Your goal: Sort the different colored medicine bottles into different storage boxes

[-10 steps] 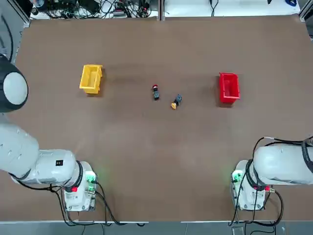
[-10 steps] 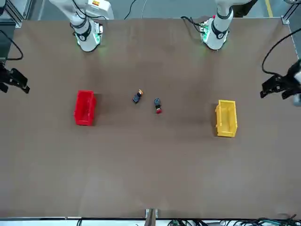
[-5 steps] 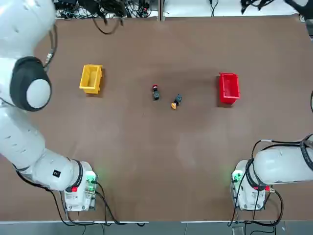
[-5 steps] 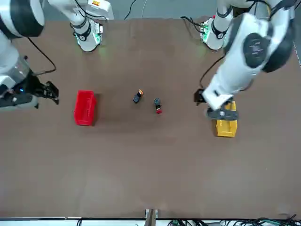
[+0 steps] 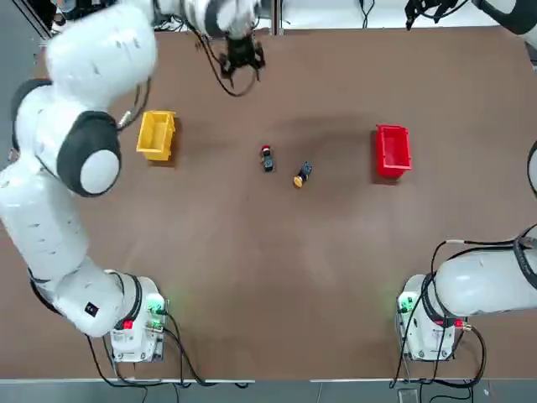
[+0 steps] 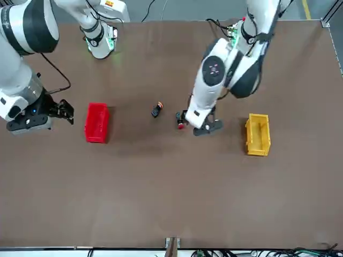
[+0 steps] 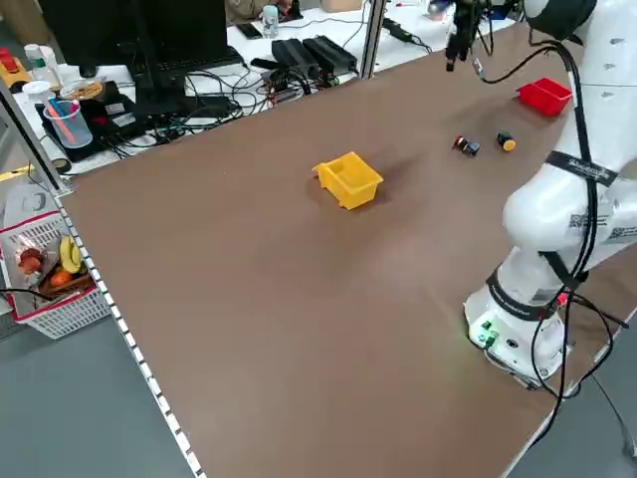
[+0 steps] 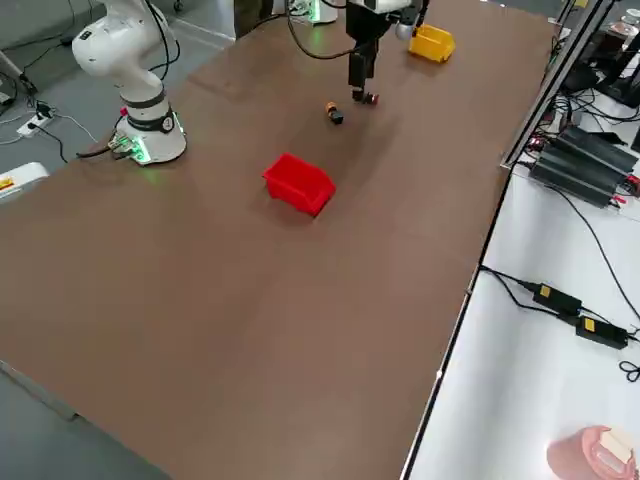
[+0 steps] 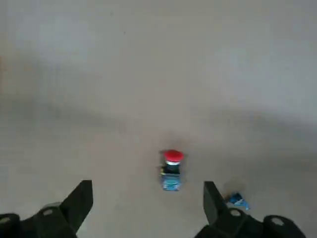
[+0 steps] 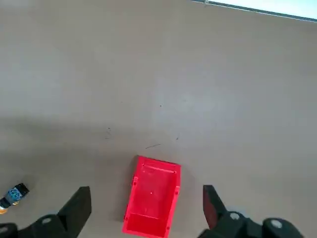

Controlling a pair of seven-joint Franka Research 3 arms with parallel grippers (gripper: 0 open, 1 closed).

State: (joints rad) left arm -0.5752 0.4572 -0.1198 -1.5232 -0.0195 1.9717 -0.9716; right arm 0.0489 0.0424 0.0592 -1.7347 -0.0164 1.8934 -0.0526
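Two tiny dark medicine bottles lie mid-table: the red-capped one [image 5: 267, 157] [image 9: 172, 170] and, to its right, the yellow-capped one [image 5: 302, 175] [image 6: 156, 110]. The yellow storage box [image 5: 156, 134] stands at the left and the red storage box [image 5: 392, 151] [image 10: 152, 196] at the right. My left gripper [image 5: 239, 59] [image 9: 147, 198] hangs open high over the table, and its wrist view shows the red-capped bottle far below between its fingers. My right gripper [image 6: 61, 110] [image 10: 146, 201] is open too, up in the air near the red box, holding nothing.
Brown table [image 5: 268, 277] with wide bare room in front of the bottles. Cables and power strips [image 8: 560, 300] lie on the bench past the far edge. The left arm's white links [image 5: 75, 151] reach over the yellow box's side.
Both arms have swung in over the table. The left gripper moved from near the yellow box to above the red-capped bottle; the right one closed in on the red box. Bottles and boxes stayed put.
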